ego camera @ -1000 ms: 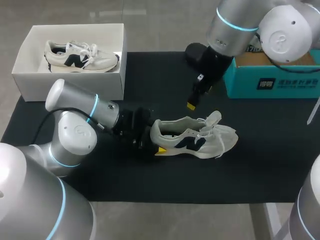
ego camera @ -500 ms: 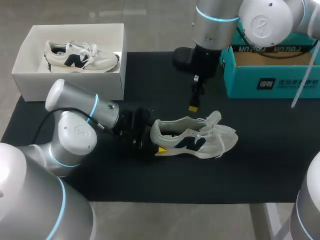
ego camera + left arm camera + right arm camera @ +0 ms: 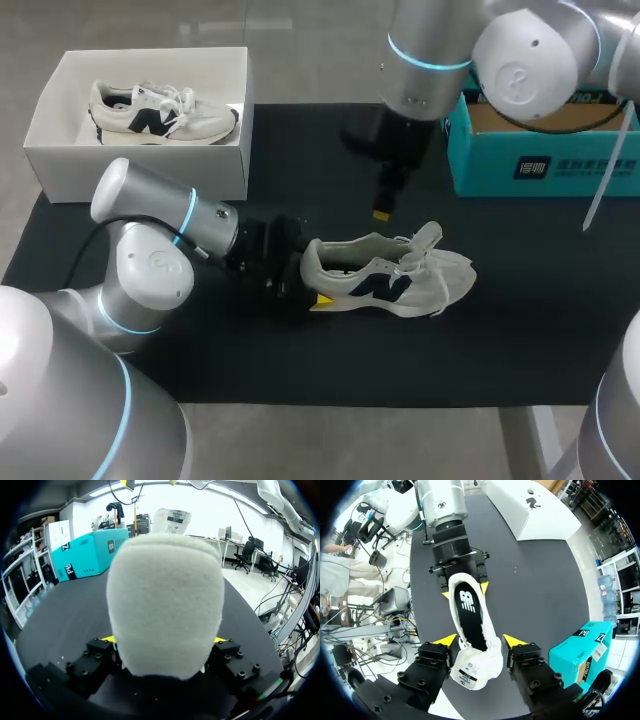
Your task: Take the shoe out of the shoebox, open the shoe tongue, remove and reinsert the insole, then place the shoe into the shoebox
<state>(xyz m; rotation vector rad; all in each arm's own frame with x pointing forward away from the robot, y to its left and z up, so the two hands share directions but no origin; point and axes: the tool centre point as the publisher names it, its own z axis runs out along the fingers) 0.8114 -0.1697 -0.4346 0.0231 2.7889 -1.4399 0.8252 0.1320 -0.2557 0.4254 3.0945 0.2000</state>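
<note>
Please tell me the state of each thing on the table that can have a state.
shoe, out of the box, upright on the mat, heel gripped.
insole, inside the shoe.
white shoebox, open, holding a second shoe.
left end effector, shut on the shoe's heel.
right end effector, open, above the shoe.

Silver arms (image 3: 150, 270), cyan ring lights; black screw-studded left claw (image 3: 164, 639) and right claw (image 3: 479, 640), yellow-tipped.
</note>
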